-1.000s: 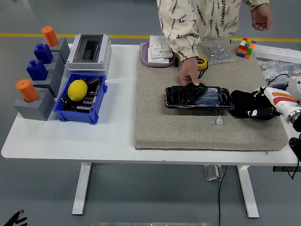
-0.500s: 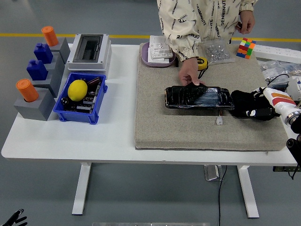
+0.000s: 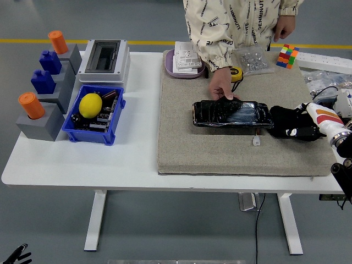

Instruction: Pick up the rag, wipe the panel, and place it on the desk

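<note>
A glossy black panel (image 3: pixel 232 114) lies across the middle of the grey mat (image 3: pixel 220 148). A person's hand (image 3: pixel 221 88) presses on the panel's far left edge. The black rag (image 3: pixel 281 120) is bunched up on the mat just right of the panel. My right hand (image 3: pixel 301 130), black with a white and orange wrist, lies on the rag's right side. Black on black hides its grip. My left hand (image 3: pixel 16 256) hangs below the table at the bottom left corner, fingers spread, holding nothing.
A blue bin (image 3: pixel 92 113) with a lemon (image 3: pixel 91 105), a grey electrical box (image 3: pixel 104 59) and grey blocks with orange and blue pegs (image 3: pixel 41 99) stand at the left. At the back are a tray of white parts (image 3: pixel 185 59), a tape measure (image 3: pixel 236 72), a bag of hardware (image 3: pixel 253 59) and a colour cube (image 3: pixel 287 56).
The person's free hand has dropped from a raised position at the top right to beside the body. My right wrist has shifted slightly left over the rag.
</note>
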Action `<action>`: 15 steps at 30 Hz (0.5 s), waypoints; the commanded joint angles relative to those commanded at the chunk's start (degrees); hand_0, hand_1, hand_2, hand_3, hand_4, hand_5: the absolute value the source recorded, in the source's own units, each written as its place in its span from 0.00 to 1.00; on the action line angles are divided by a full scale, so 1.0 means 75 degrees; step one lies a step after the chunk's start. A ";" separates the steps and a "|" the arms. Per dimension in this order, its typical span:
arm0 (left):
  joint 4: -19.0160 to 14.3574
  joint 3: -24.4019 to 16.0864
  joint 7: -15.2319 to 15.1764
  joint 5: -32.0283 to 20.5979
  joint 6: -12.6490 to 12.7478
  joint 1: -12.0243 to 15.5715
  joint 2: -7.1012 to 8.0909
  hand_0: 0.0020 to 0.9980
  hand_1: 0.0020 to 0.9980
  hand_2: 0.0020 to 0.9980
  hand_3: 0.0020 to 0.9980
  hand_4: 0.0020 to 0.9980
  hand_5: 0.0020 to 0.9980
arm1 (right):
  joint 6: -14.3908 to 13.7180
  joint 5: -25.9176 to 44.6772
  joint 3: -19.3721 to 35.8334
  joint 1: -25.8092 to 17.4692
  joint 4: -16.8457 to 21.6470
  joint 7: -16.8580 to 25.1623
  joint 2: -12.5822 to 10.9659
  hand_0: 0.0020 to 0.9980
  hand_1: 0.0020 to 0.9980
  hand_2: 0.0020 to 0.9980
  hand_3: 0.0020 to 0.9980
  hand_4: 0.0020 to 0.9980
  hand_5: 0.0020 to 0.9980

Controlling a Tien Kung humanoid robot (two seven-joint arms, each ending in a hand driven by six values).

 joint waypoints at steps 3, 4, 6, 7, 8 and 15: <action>0.0000 -0.0005 0.0000 0.0000 0.0000 0.0000 -0.0003 0.73 0.72 0.77 0.63 0.69 0.58 | -0.0080 0.0009 0.0022 0.0001 0.0003 0.0007 0.0032 0.53 0.57 0.62 0.57 1.00 0.40; 0.0000 -0.0003 0.0000 -0.0002 0.0000 0.0001 -0.0003 0.73 0.72 0.77 0.63 0.69 0.58 | -0.0106 0.0010 0.0039 -0.0003 0.0004 0.0007 0.0041 0.53 0.57 0.62 0.57 1.00 0.40; 0.0000 -0.0010 0.0004 0.0002 0.0003 0.0007 -0.0003 0.73 0.72 0.77 0.63 0.69 0.58 | -0.0121 0.0009 0.0064 -0.0013 0.0003 0.0007 0.0050 0.47 0.53 0.55 0.52 1.00 0.36; 0.0000 -0.0013 0.0005 0.0004 0.0004 0.0010 -0.0002 0.73 0.72 0.77 0.63 0.69 0.58 | -0.0122 0.0007 0.0067 -0.0019 0.0003 0.0006 0.0049 0.47 0.53 0.55 0.52 1.00 0.36; 0.0000 -0.0015 0.0006 0.0005 0.0005 0.0012 0.0000 0.73 0.72 0.77 0.63 0.69 0.58 | -0.0123 0.0007 0.0069 -0.0025 0.0002 0.0006 0.0045 0.47 0.53 0.55 0.52 1.00 0.36; 0.0000 0.0000 -0.0004 0.0011 -0.0005 0.0008 0.0008 0.73 0.72 0.77 0.63 0.69 0.58 | -0.0118 -0.0009 0.0123 -0.0080 -0.0019 -0.0003 0.0028 0.44 0.50 0.52 0.50 1.00 0.32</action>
